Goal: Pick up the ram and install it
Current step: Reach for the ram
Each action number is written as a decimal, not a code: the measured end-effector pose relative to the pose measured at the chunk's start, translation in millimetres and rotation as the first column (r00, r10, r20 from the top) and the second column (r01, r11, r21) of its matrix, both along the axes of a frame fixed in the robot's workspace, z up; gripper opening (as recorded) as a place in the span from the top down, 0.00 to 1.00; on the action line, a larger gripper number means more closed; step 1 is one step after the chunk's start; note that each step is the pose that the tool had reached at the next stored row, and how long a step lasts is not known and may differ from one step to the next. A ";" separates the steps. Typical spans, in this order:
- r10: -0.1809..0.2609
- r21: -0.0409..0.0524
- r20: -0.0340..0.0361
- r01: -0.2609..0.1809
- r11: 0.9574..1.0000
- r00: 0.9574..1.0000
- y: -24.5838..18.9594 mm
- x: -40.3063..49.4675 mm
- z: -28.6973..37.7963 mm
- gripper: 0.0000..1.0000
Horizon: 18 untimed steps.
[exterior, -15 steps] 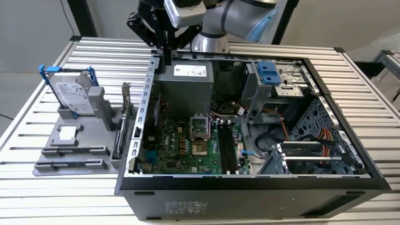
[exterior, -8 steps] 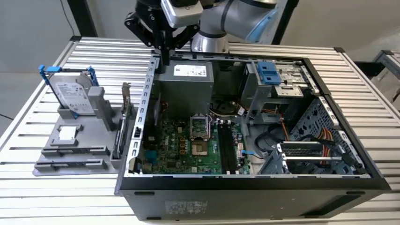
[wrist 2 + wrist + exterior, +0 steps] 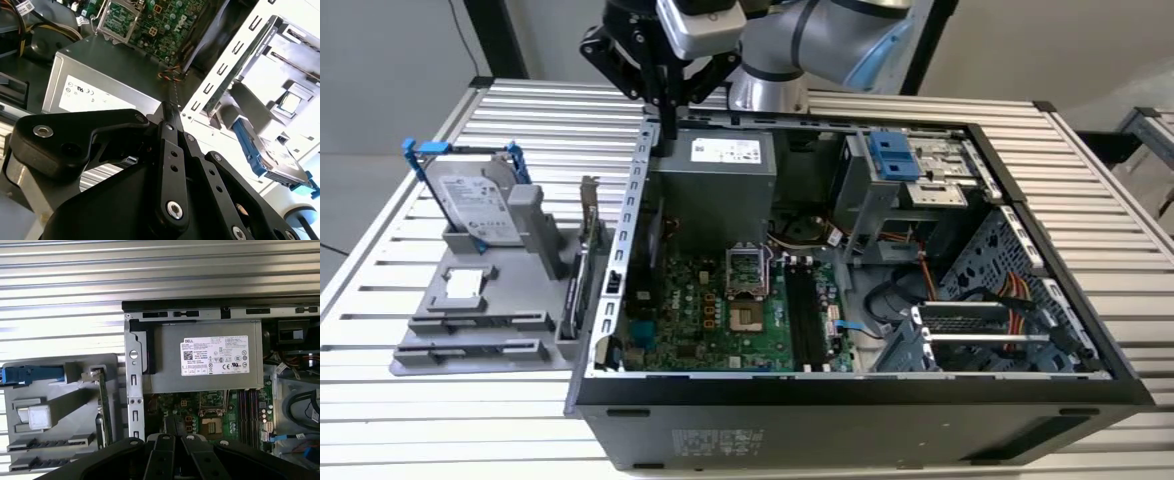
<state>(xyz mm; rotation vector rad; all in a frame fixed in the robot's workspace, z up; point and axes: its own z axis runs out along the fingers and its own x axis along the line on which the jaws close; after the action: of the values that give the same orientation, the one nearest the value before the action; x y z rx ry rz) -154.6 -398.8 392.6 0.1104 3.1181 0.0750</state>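
A long dark stick that looks like the ram (image 3: 798,315) stands on edge among the memory slots (image 3: 247,410) of the green motherboard (image 3: 707,310) inside the open computer case (image 3: 854,420). I cannot tell how deep it sits. My black gripper (image 3: 670,135) hangs above the case's back wall, over the grey power supply (image 3: 200,365), well away from the slots. Its fingertips (image 3: 168,107) are pressed together with nothing between them. In the first wrist view the gripper (image 3: 170,421) points toward the motherboard.
In the exterior view's left, a grey holder (image 3: 467,330) carries a silver hard drive with a blue bracket (image 3: 474,200) and an upright card (image 3: 587,250). The case stands on a slatted metal table (image 3: 400,420). Cables and a drive cage (image 3: 907,170) crowd the case's other side.
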 end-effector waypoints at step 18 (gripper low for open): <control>0.000 0.000 0.000 0.000 1.000 1.000 0.0 -11.5 0.0 1.00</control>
<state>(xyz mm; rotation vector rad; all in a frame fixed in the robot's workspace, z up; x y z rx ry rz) -166.1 -398.8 392.6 0.1104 3.1181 0.0750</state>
